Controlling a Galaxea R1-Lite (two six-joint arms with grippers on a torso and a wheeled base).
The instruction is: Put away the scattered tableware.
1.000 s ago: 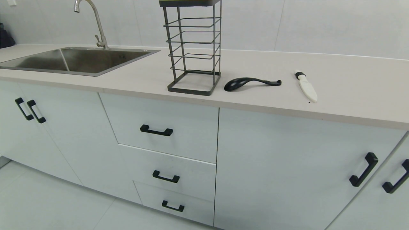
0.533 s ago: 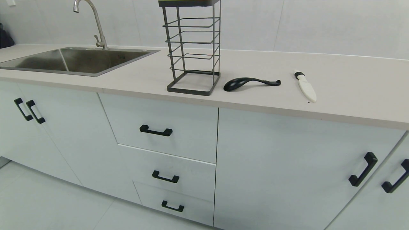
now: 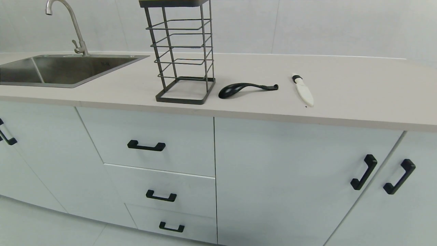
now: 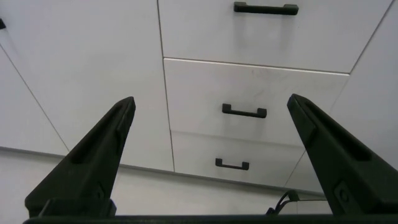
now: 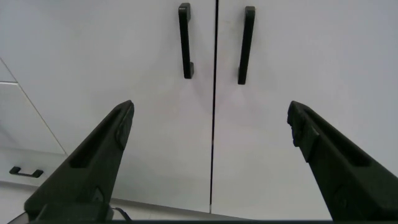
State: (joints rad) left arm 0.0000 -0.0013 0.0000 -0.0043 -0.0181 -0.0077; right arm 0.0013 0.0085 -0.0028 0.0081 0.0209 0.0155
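Observation:
A black spoon [image 3: 245,89] lies on the pale countertop [image 3: 341,89], just right of a tall black wire rack [image 3: 182,54]. Farther right rests a white knife with a black band [image 3: 303,90]. My left gripper [image 4: 211,109] is open, low in front of the drawer stack, whose handles [image 4: 244,112] show between its fingers [image 4: 99,155]. My right gripper [image 5: 211,118] is also open, facing a pair of white cabinet doors with black vertical handles [image 5: 185,40].
A steel sink [image 3: 61,68] with a curved faucet [image 3: 70,24] sits at the counter's left. Below the counter are three drawers [image 3: 146,146] and cabinet doors with black handles [image 3: 364,172]. A tiled wall backs the counter; the floor is pale tile.
The whole head view has shifted: everything sits farther left in the picture and the counter looks about as far away as before, so the camera moved. The spoon, knife and rack keep their places on the counter.

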